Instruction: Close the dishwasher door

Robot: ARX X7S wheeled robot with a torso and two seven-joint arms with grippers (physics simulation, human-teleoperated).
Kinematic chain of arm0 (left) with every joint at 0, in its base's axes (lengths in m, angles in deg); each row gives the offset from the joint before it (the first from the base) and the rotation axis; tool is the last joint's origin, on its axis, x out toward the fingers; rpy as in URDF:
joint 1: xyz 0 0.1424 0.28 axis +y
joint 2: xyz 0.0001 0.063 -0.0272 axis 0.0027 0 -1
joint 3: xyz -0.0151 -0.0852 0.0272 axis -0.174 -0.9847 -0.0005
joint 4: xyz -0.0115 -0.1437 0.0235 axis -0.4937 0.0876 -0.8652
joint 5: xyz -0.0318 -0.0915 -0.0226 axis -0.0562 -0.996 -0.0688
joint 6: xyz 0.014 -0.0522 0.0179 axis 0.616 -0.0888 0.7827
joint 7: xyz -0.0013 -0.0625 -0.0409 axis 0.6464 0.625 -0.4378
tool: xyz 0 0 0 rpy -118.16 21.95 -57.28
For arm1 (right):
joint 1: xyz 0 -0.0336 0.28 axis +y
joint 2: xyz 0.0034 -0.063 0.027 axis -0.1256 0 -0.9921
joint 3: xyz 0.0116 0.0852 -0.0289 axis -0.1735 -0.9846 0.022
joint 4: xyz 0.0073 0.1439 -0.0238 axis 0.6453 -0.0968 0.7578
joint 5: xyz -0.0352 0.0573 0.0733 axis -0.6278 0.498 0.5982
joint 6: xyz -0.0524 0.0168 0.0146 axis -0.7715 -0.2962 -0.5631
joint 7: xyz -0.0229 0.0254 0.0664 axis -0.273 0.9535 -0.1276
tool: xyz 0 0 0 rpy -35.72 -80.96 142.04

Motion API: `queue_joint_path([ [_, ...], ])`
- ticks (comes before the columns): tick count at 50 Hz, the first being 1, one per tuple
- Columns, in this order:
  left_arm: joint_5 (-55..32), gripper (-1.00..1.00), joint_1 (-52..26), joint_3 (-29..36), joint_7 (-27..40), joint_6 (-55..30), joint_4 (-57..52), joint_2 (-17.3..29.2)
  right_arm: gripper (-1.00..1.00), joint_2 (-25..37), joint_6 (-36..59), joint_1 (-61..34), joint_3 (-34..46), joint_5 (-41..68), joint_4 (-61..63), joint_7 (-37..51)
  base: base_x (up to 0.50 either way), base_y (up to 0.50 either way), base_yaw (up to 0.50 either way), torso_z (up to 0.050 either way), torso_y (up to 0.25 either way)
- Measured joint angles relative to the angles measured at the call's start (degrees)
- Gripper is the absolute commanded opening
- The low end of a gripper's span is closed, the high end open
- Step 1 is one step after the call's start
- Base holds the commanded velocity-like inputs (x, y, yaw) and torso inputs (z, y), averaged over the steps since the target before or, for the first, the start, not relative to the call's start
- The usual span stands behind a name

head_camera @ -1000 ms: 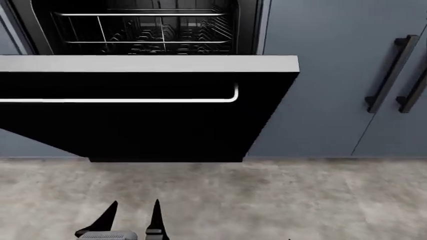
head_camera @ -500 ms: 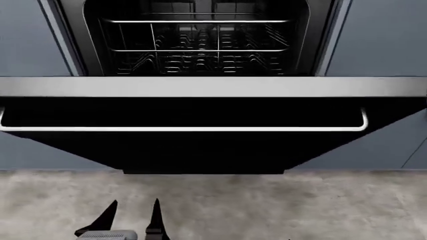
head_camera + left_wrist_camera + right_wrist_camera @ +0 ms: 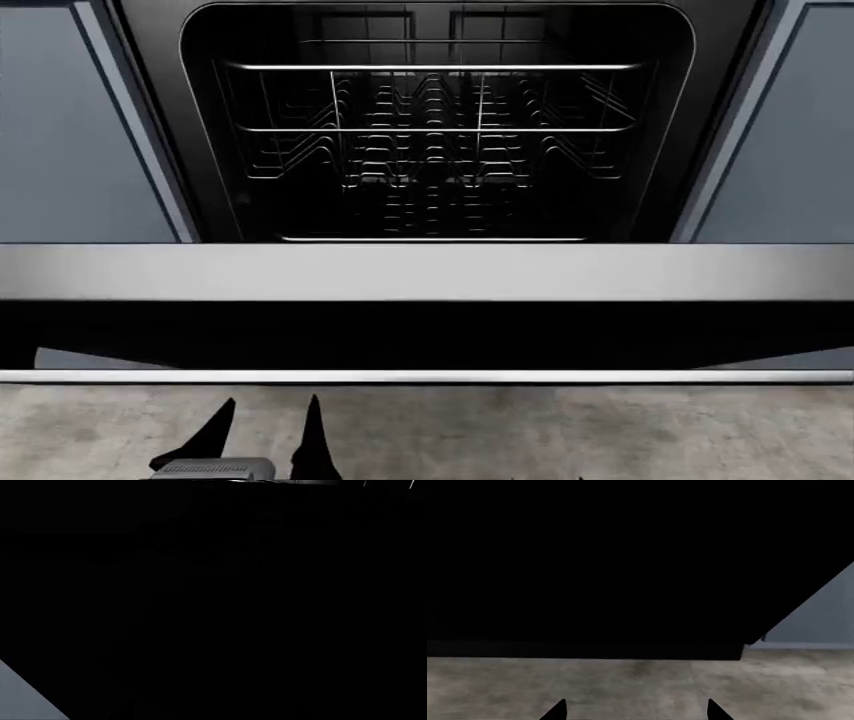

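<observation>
Head view: dishwasher door (image 3: 427,330) hangs open, dropped forward across the frame, wire rack (image 3: 434,130) exposed behind. Left hand (image 3: 263,432) low over the floor (image 3: 601,430), fingers spread, empty. Right hand (image 3: 636,711) apparently spread too; only its tips show.

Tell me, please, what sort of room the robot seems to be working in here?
Most likely a home kitchen. An open built-in dishwasher with wire racks fills the view, its dishwasher door folded down toward the robot, blue-grey cabinet fronts stand on either side, and the floor looks like stone or concrete.
</observation>
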Motion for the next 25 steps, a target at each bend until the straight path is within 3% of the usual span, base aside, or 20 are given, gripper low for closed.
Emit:
queue_joint_path([
  [25,5.98,1.00,-0.10,1.98,-0.16,4.68,7.00,-0.62,1.00,0.16,2.61,0.41,-0.16,1.19,1.34,1.83,0.00,0.00,0.00,0.000,0.000],
])
